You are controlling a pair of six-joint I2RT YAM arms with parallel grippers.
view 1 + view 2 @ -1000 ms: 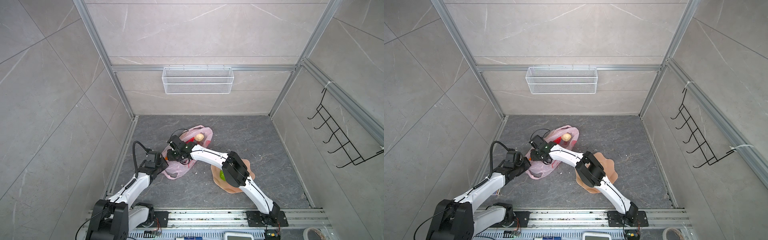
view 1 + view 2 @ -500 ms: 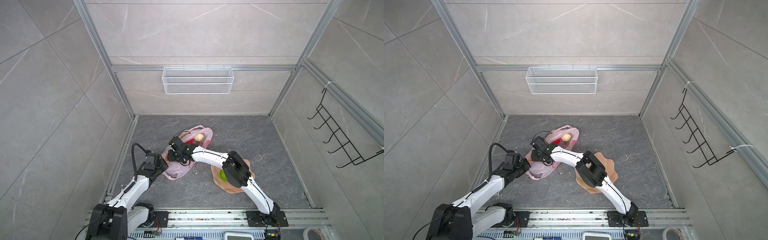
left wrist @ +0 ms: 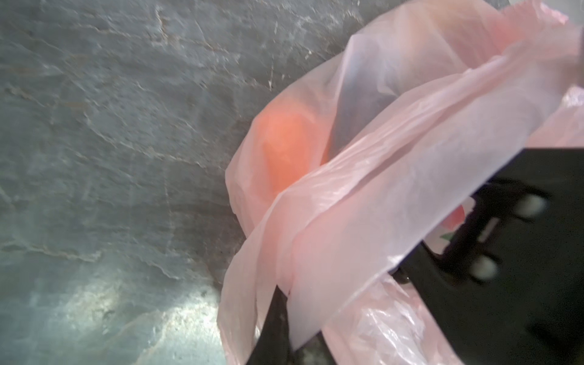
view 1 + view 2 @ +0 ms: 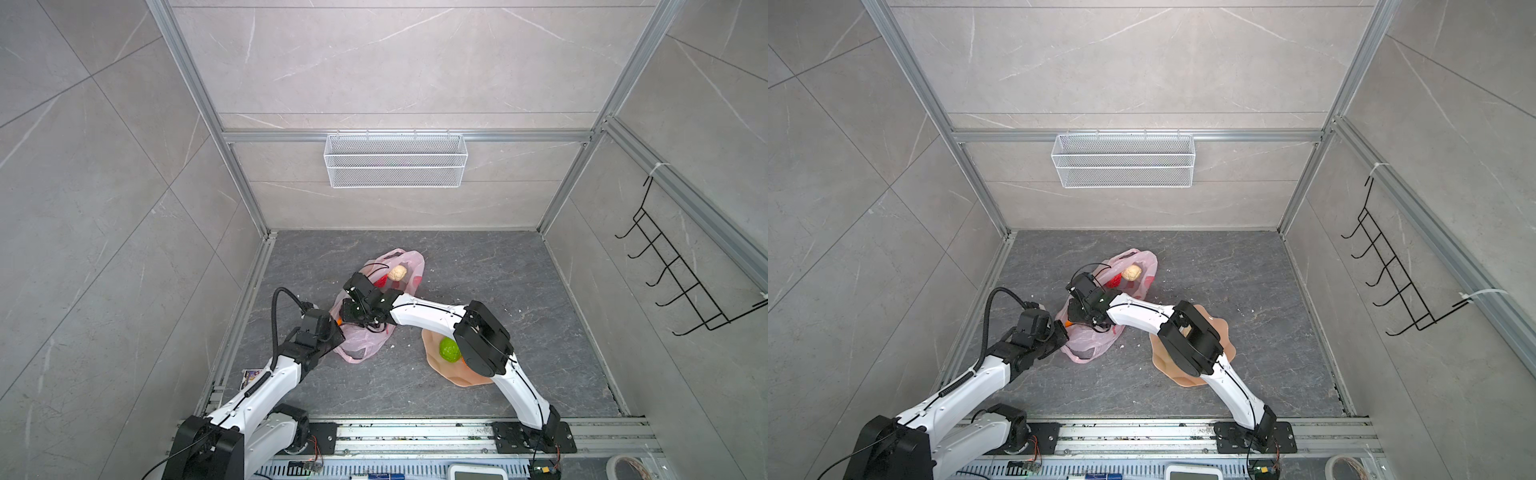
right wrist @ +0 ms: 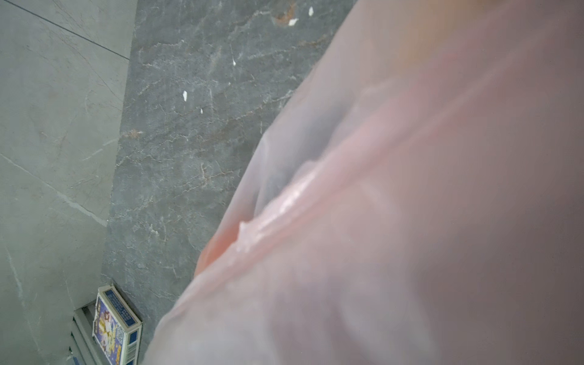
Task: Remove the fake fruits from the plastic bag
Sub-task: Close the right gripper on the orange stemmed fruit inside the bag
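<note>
The pale pink plastic bag (image 4: 365, 338) (image 4: 1092, 338) lies crumpled at the middle of the dark floor. My left gripper (image 4: 337, 332) (image 3: 289, 319) is shut on a fold of its rim. My right gripper (image 4: 351, 316) (image 4: 1079, 315) reaches into the bag's mouth; film covers the right wrist view and hides its jaws. Of the fake fruits, an orange (image 3: 284, 151) (image 4: 339, 321) shows through the film beside the right gripper. A beige knobbly lump (image 4: 397, 273) (image 4: 1131, 273) and something red (image 4: 380, 281) lie at the bag's far end. A green lumpy ball (image 4: 449, 349) rests on the peach plate (image 4: 461, 376).
The plate (image 4: 1183, 376) lies under the right arm's elbow. A small printed box (image 4: 250, 378) (image 5: 117, 325) lies by the left wall rail. A white wire basket (image 4: 395, 160) hangs on the back wall and a black hook rack (image 4: 681, 282) on the right wall.
The left arm has shifted slightly toward the near edge while still holding the bag's rim. The right gripper stays in the bag's mouth.
</note>
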